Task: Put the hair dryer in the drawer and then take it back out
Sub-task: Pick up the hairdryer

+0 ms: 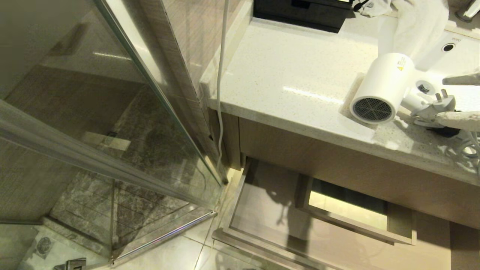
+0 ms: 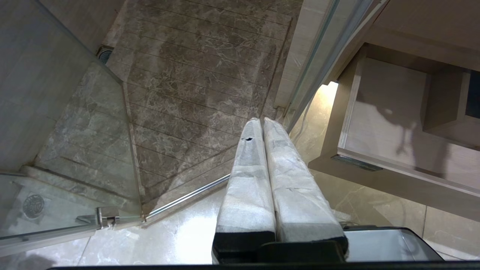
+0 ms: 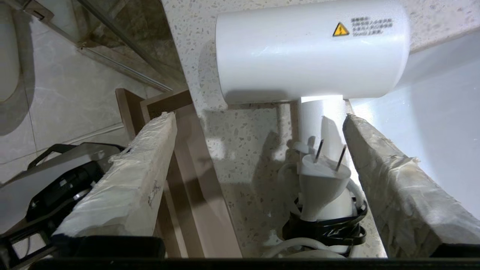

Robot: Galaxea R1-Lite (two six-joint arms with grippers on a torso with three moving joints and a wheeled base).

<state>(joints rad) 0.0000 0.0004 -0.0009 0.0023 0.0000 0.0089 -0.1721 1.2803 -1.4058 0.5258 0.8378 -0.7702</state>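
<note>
Hair dryer point(image 1: 383, 89) lies on the countertop point(image 1: 292, 82), handle straight ahead at twelve o'clock between the spread right gripper point(image 3: 258, 123), barrel crosswise beyond. The empty drawer point(image 1: 262, 225) stands open below; left gripper point(image 2: 262, 122), pressed shut, hangs farther off.

Your right gripper point(image 3: 258, 123) sat w/ jaws spread wide, apparently gripping nothing. Left gripper point(image 2: 262, 123) hung parked, pointing floorward, fingers pressed together.
</note>
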